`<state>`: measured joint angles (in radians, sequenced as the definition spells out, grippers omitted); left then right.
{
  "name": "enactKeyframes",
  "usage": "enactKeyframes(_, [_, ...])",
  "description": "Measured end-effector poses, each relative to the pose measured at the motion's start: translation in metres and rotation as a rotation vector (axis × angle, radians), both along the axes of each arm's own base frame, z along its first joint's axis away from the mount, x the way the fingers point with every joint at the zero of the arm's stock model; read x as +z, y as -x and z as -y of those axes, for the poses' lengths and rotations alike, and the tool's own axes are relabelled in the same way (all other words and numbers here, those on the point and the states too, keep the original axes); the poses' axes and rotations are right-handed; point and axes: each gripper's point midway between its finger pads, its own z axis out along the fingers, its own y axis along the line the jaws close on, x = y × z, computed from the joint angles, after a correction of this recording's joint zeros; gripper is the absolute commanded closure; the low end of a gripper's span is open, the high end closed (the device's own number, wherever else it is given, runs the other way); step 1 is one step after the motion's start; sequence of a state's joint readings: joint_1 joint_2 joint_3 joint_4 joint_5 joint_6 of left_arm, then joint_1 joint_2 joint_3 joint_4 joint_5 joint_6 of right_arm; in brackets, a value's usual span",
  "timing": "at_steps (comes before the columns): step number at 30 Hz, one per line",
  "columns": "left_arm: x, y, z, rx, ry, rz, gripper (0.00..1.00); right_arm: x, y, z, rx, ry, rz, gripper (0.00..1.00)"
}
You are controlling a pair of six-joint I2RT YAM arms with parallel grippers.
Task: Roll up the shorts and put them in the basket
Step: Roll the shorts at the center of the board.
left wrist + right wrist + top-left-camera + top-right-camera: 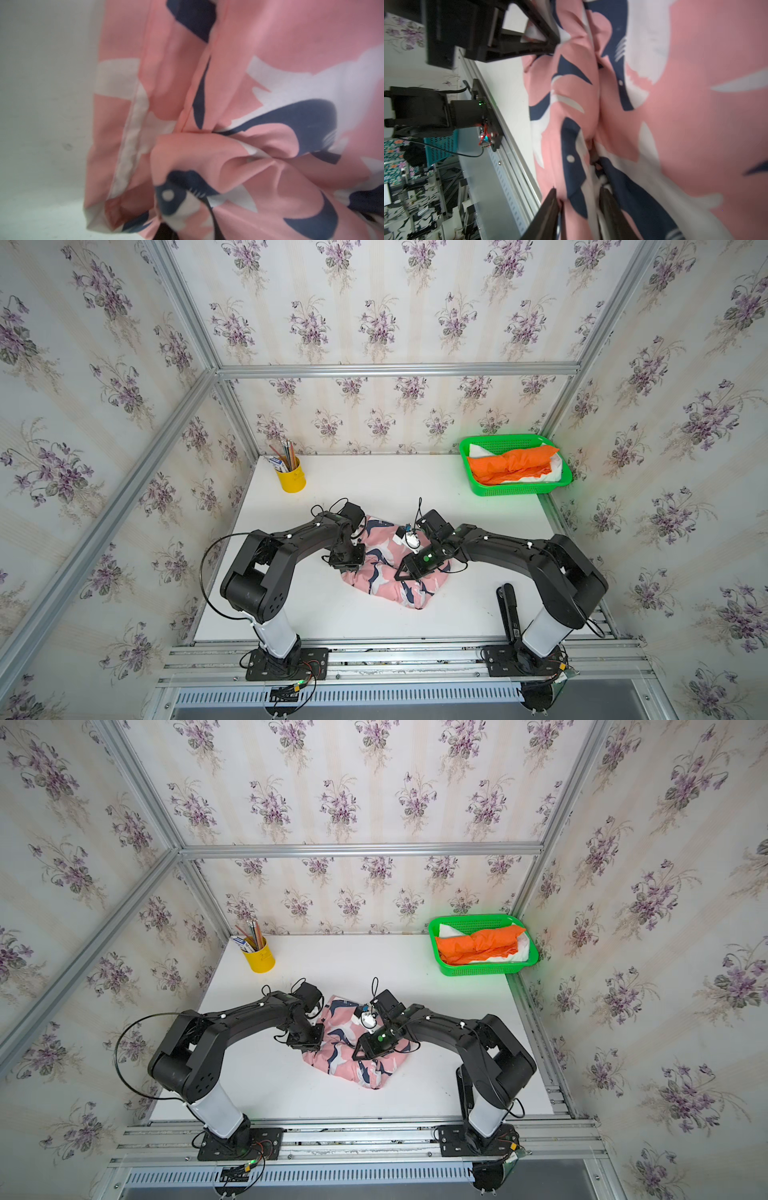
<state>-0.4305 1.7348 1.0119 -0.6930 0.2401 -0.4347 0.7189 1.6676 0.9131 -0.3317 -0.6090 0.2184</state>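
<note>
- A green basket [515, 489] of perforated plastic sits in the far right corner of the white tabletop [374, 485], close against the wall frame.
- Inside it the orange shorts [511, 466] lie as a long, loose bundle stretched across the basket.
- The white shorts [555, 475] lie under the orange ones. They show at the basket's back corner and lie inside its right rim.
- A yellow cup [292, 481] stands upright in the far left corner, well apart from the basket. It holds a bunch of pencils [286, 451] and a small white-and-blue item I cannot make out.
- The pink shorts [378, 576], printed with navy and white sharks, are in no container. They lie in a crumpled heap in the middle of the tabletop between the two arms, well apart from both basket and cup.
- The left pincer [556, 42] stands at the heap's left edge. In the right wrist view its fingers are drawn together, nipping a fold of the pink shorts.
- The right pincer [578, 190] is over the heap's right side. Its jaws stand a little apart, astride a ridge of the pink cloth, and I cannot tell whether they squeeze it.
</note>
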Motion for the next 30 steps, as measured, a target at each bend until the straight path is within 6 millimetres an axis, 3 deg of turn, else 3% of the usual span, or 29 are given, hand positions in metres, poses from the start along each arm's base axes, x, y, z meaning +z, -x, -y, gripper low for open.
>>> enactKeyframes(4, [0.001,-0.001,0.000,-0.008,0.000,0.002,0.82,-0.018,-0.003,0.018,-0.067,0.096,0.007,1.00])
enactKeyframes(5, [0.002,-0.001,0.001,-0.009,0.001,0.003,0.82,-0.018,-0.005,0.019,-0.074,0.109,0.022,0.98])
enactKeyframes(6, [0.002,-0.002,0.001,-0.012,0.003,0.005,0.81,-0.016,-0.008,0.022,-0.087,0.123,0.043,0.89])
enactKeyframes(9, [0.004,-0.004,0.003,-0.019,0.008,0.011,0.81,0.011,-0.019,0.024,-0.114,0.157,0.166,0.61])
enactKeyframes(12, [0.005,-0.004,0.002,-0.027,0.005,0.016,0.81,0.054,-0.012,-0.001,-0.033,0.133,0.363,0.49])
enactKeyframes(14, [0.005,-0.004,0.002,-0.033,0.005,0.017,0.81,0.068,0.000,-0.022,0.052,0.126,0.465,0.44])
enactKeyframes(17, [0.005,-0.004,0.002,-0.039,0.003,0.017,0.80,0.058,0.017,-0.046,0.199,0.195,0.580,0.36])
enactKeyframes(21, [0.004,-0.004,0.002,-0.042,0.001,0.013,0.79,0.021,0.019,-0.056,0.343,0.339,0.678,0.25])
enactKeyframes(24, [0.004,-0.005,0.001,-0.039,0.002,0.010,0.78,-0.010,0.012,-0.045,0.411,0.449,0.708,0.25])
enactKeyframes(26, [0.003,-0.005,0.001,-0.034,0.006,0.005,0.77,-0.026,0.011,-0.038,0.438,0.494,0.717,0.31])
enactKeyframes(30, [0.005,-0.009,-0.001,-0.026,0.005,0.005,0.69,-0.038,0.009,-0.038,0.429,0.491,0.737,0.76])
